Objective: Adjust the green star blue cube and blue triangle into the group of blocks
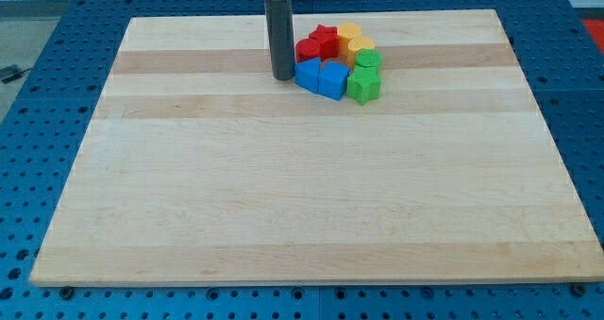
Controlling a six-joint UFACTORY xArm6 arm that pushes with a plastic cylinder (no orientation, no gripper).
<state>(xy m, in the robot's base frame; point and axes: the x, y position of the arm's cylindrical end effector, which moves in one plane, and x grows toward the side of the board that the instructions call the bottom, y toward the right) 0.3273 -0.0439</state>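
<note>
All the blocks sit in one tight cluster near the view's top, right of centre. A blue triangle (308, 74) and a blue cube (332, 80) form its lower left. A green star (363, 87) is at the lower right, touching a green block (368, 60) above it. Two red blocks, one a star (326, 41) and one rounder (309, 50), lie at the upper left. Two yellow blocks (356, 42) lie at the upper right. My tip (282, 77) stands just left of the blue triangle, touching or almost touching it.
The wooden board (302, 188) lies on a blue perforated table (38, 93). The rod (280, 37) rises from the tip to the view's top edge, right beside the red blocks.
</note>
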